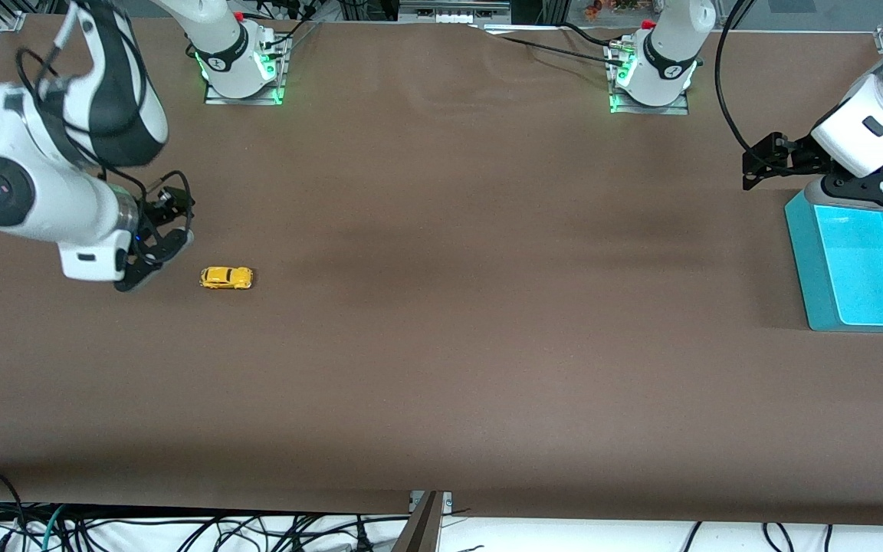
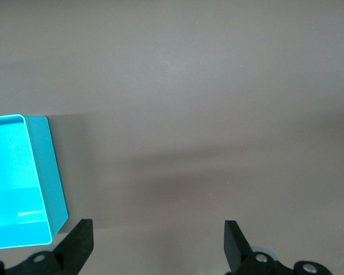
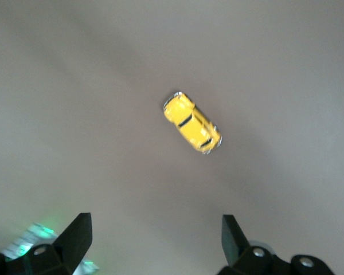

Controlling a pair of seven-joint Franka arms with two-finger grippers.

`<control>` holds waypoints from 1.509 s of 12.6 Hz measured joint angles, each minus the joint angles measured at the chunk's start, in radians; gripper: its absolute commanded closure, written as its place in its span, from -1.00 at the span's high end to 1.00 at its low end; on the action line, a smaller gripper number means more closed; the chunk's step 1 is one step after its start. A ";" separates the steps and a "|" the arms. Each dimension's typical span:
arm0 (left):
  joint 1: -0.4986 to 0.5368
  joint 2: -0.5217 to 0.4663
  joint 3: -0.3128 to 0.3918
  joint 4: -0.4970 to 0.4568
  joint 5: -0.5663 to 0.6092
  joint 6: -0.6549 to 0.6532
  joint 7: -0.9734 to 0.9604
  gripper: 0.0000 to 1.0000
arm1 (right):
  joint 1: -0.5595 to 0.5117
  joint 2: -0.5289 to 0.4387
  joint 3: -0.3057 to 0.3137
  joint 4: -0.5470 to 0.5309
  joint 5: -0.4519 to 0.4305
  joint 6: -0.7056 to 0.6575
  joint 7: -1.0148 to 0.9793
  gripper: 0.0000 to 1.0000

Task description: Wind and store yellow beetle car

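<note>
The yellow beetle car (image 1: 226,277) stands on its wheels on the brown table toward the right arm's end. It also shows in the right wrist view (image 3: 192,122). My right gripper (image 1: 152,261) hangs well above the table beside the car, toward the table's end, and is open and empty (image 3: 155,236). My left gripper (image 1: 767,161) is open and empty (image 2: 157,243), up in the air over the table beside the teal bin (image 1: 863,268) at the left arm's end. The bin's corner shows in the left wrist view (image 2: 23,183).
The teal bin looks empty. The arm bases (image 1: 241,61) stand along the table's edge farthest from the front camera. Cables (image 1: 181,529) hang below the nearest edge.
</note>
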 measured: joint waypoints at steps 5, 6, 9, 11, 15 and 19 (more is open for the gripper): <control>0.000 0.000 0.000 0.000 0.000 0.000 0.000 1.00 | -0.036 0.054 -0.001 -0.182 0.000 0.345 -0.362 1.00; 0.000 0.000 0.000 0.000 0.000 0.000 0.000 1.00 | -0.036 0.054 -0.001 -0.229 0.000 0.429 -0.419 1.00; 0.001 0.000 0.000 0.000 0.000 0.000 0.000 1.00 | -0.030 0.056 0.003 -0.362 0.000 0.658 -0.550 1.00; 0.001 0.000 0.000 0.000 0.000 0.000 0.000 1.00 | -0.028 0.058 0.006 -0.423 0.000 0.751 -0.603 0.99; 0.001 0.000 0.000 0.000 -0.005 0.000 0.000 1.00 | -0.028 0.083 0.008 -0.472 0.000 0.860 -0.667 0.97; 0.009 0.001 0.008 0.000 -0.041 0.000 -0.002 1.00 | -0.028 0.096 0.008 -0.507 0.000 0.926 -0.695 -0.14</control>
